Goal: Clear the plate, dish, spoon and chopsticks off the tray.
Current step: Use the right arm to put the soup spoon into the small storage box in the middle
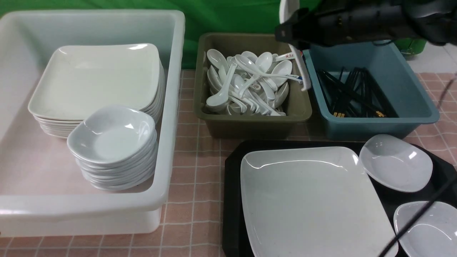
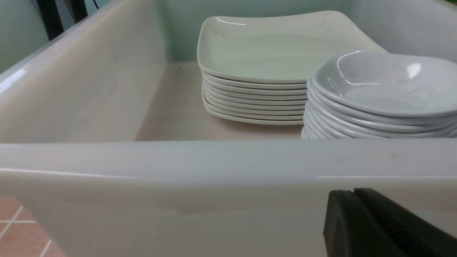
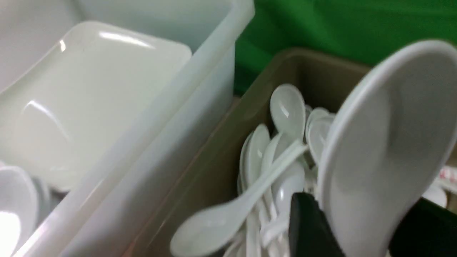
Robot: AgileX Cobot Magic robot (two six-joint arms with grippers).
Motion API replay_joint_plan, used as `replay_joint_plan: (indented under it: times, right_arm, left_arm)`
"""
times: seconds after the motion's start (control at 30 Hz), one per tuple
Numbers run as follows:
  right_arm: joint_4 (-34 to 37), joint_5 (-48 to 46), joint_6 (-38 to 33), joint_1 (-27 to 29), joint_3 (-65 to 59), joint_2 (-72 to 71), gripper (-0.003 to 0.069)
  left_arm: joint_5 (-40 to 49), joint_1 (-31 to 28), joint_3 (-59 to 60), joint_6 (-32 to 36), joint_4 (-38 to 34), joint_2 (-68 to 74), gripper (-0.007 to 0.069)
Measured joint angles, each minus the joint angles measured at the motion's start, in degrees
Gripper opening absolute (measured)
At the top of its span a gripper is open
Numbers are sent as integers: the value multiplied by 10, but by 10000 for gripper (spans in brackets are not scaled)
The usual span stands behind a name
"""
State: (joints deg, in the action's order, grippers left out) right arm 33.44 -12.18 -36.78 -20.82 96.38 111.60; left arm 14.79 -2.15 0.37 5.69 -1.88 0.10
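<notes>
Right gripper (image 3: 364,228) is clamped on the spoon (image 3: 385,142), one dark finger on each side, with the deep white bowl standing up out of the grip; the right arm (image 1: 357,21) reaches level across the far right of the front view, its tip above the far corner where the olive tub (image 1: 250,123) meets the blue tub (image 1: 421,114); the spoon hangs clear above the olive tub's heap of white spoons (image 1: 246,82).

Left gripper (image 2: 355,200) sits low, just outside the near wall of the white tub (image 1: 171,107), its fingers pressed together on nothing.

Inside the white tub stand a stack of square plates (image 1: 96,78) and, nearer, a stack of small dishes (image 1: 112,142).

On the tray (image 1: 232,200), well below and nearer than the right gripper, the plate (image 1: 314,200) lies flat and fills the left part; two small dishes (image 1: 396,162) lie beside it on the right, one behind the other; black chopsticks (image 1: 351,94) lie heaped in the blue tub.
</notes>
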Motion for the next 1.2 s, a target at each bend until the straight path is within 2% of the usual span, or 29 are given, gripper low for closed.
replay_joint_plan:
  times: [0.1, 0.27, 0.37, 0.53, 0.63, 0.77, 0.93, 1.2]
  right_arm:
    - [1, 58, -8, -8, 45, 63, 373]
    - [0, 48, -3, -5, 64, 86, 466]
    - [-7, 13, 1, -4, 64, 59, 430]
    - [-25, -61, 2, -4, 67, -26, 426]
    - [-33, -74, -2, -5, 69, -70, 426]
    - [-36, -3, 5, -5, 73, -80, 426]
    - [-37, 93, 43, -5, 73, 7, 426]
    - [-38, 98, 66, -6, 70, 127, 428]
  left_arm:
    - [0, 0, 0, 0, 0, 0, 24]
    - [0, 0, 0, 0, 0, 0, 24]
    - [0, 0, 0, 0, 0, 0, 24]
    - [0, 0, 0, 1, 0, 0, 24]
    - [0, 0, 0, 1, 0, 0, 24]
    - [0, 0, 0, 2, 1, 0, 24]
    - [0, 0, 0, 1, 2, 0, 24]
    - [0, 0, 0, 1, 6, 0, 22]
